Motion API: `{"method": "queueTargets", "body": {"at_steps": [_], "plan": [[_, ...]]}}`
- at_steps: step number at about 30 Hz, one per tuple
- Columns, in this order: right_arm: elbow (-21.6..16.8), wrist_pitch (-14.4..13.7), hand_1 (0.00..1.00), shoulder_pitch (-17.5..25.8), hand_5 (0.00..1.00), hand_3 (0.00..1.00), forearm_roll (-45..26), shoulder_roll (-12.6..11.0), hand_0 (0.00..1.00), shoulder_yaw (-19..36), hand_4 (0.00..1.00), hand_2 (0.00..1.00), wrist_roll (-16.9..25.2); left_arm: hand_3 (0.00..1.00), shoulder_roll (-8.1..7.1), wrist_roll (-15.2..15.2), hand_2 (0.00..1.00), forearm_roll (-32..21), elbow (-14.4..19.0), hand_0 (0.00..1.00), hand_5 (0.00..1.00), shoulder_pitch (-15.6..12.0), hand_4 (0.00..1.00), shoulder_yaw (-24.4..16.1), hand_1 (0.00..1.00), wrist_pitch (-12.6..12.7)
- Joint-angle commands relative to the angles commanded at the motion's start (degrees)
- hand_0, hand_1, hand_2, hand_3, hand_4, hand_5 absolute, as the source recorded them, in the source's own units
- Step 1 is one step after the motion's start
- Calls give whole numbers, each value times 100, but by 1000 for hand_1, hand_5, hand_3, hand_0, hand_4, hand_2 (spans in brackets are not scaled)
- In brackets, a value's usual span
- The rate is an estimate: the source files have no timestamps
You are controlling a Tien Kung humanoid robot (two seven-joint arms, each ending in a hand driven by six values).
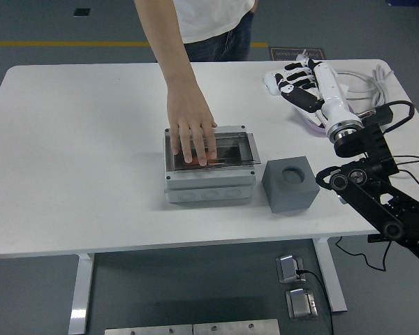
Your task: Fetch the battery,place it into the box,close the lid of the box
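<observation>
Nearest us, the white bench point(77, 195) shows its front edge, bare along the left. We note the right arm coming in from the lower right corner, black links rising to a white forearm. Just left of it stands a grey cube block point(289, 183) with a round recess in its top, close beside the box point(209, 171) but not touching as far as we can tell. The box is a pale grey enclosure with a clear lid point(227, 148) lying flat over it. Through the lid we make out an orange-red shape, which we take for the battery point(204, 155), inside the box. A person's hand point(190, 129) presses flat on the lid's left half, fingers extended toward us. Farther back and to the right, the right hand point(300, 85) hangs open above the bench, fingers spread, holding nothing, over a white power strip point(276, 78) and a purple tray. A black adapter point(378, 116) and cables lie at the far right. The person stands at the far edge
</observation>
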State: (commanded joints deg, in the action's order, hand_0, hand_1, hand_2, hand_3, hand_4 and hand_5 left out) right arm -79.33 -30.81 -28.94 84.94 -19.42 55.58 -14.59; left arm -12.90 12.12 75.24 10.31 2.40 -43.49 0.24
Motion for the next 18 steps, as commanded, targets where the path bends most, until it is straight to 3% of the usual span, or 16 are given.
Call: {"method": "queueTargets", "body": {"at_steps": [5,14,18], "plan": [[-20,-617,567,459,472,655,-622,64,620,369,685,595,888,597,5,-3,626,20,0,636,423,2,574,-24,706,5],[61,-595,542,1320,463,641,-2382,162,594,771,680,571,2806,597,20,-3,625,24,0,637,421,-19,575,-40,706,25],[132,-238,542,1569,463,641,-3276,211,594,672,680,571,3699,597,24,-1,625,25,0,637,421,-53,575,-57,706,33]]}}
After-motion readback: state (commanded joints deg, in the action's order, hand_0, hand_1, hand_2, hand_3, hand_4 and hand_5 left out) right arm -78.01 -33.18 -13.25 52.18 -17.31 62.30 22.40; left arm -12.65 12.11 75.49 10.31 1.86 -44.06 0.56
